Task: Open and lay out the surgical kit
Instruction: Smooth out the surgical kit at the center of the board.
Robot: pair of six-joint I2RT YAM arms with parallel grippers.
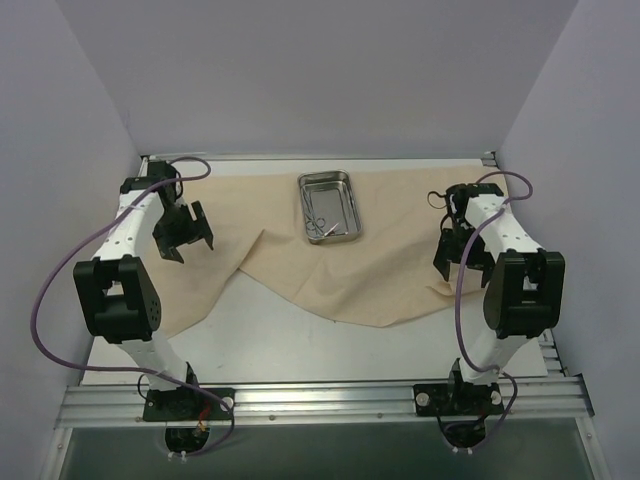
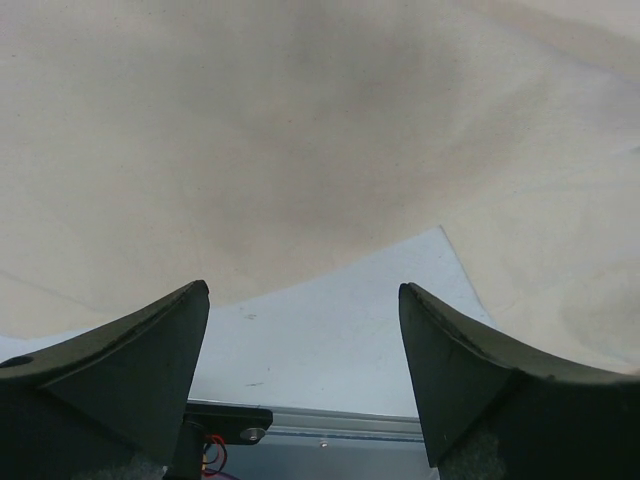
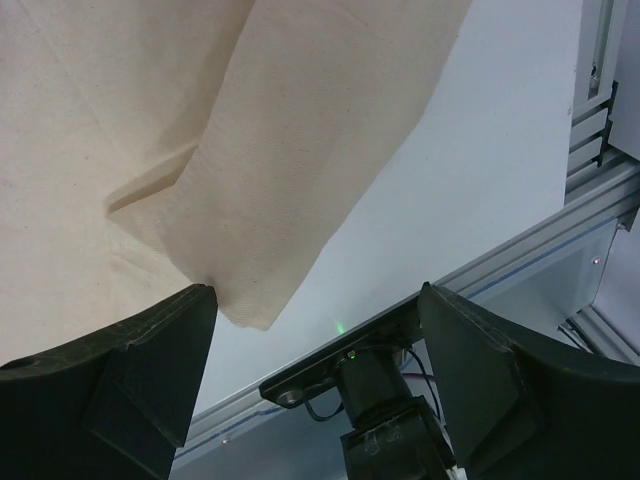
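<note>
1. The left claw hangs spread wide with nothing between its fingers, over the beige cloth wrap by the desk's left edge. The right claw is spread and empty too, by the right edge.
2. Right under the right claw, a corner of the wrap lies doubled over, pointing to the near left. That arm looks nearer for flattening it.
3. Below the left claw the wrap's near hem curves away, and bare desk shows.
4. Further out, the wrap's long axis runs left to right along the far edge.
5. The steel tray sits on the wrap at far centre, well apart from both claws. Thin metal instruments lie inside it.
6. Nothing blocks either claw, but a hard tug on the wrap could drag the tray.
</note>
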